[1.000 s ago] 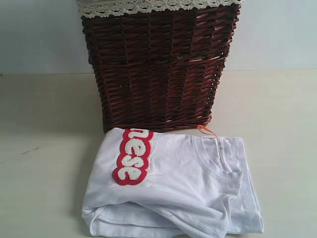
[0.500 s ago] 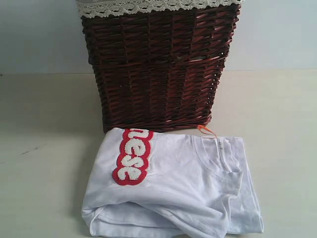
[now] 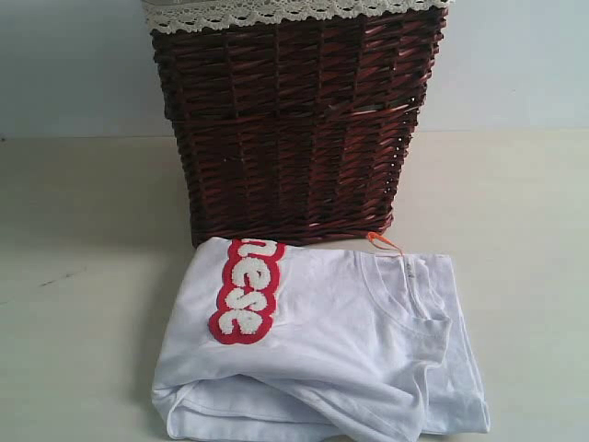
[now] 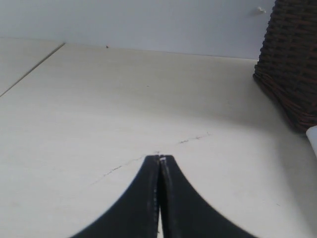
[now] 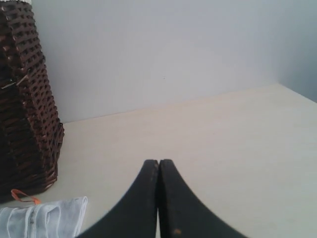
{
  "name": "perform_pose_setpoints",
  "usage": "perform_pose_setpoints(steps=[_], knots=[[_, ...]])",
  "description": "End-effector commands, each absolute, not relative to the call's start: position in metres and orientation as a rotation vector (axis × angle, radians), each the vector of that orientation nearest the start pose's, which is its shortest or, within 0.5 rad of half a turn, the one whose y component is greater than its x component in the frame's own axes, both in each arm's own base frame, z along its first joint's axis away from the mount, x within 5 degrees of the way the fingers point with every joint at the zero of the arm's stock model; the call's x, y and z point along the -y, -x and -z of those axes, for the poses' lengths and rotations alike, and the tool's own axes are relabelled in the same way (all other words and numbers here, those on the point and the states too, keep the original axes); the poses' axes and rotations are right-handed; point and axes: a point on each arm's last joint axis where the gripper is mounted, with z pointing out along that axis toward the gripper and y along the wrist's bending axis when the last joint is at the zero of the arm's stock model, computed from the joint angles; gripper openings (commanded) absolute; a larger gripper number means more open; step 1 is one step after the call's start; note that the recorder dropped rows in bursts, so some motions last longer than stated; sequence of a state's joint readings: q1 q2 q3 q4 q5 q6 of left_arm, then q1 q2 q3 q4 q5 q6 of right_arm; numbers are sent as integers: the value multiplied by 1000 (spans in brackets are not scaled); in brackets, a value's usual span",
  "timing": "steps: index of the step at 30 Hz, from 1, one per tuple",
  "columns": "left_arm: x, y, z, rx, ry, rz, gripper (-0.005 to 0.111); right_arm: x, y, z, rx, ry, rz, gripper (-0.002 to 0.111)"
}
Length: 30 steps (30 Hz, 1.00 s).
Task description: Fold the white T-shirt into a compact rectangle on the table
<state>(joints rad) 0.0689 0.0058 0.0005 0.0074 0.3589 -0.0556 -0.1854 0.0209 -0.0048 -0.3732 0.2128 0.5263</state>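
Left gripper (image 4: 159,159) sits over the pale table (image 4: 99,99) with its black jaws pressed together, holding nothing. Right gripper (image 5: 158,162) is likewise closed and empty. The white T-shirt (image 3: 322,350) lies on the table folded into a rough rectangle, just in front of the dark wicker basket (image 3: 285,129). Its red-outlined lettering (image 3: 244,290) faces up, and the orange neck tag (image 3: 382,241) points toward the basket.

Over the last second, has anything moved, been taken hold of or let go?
Only the right gripper moved; nothing was taken hold of or let go. The white T-shirt lies folded on the table in front of the wicker basket, exactly as before. No arm shows in the exterior view.
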Motion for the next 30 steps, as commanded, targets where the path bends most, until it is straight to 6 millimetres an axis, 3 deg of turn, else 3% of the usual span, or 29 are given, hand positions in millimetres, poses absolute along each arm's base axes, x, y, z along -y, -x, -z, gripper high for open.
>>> perform_pose_setpoints(steps=[1, 7, 13, 30], knots=[[-4, -53, -181, -1832, 114, -19, 0, 19, -53, -190, -1703, -382, 93, 0], [-4, -53, -181, -1832, 114, -19, 0, 19, -53, -188, -1733, -370, 118, 0], [-4, -53, -181, -1832, 114, -19, 0, 12, -54, -186, -1776, -220, 129, 0], [-4, -53, -181, -1832, 114, -19, 0, 11, -54, -185, -1798, -155, 163, 0]])
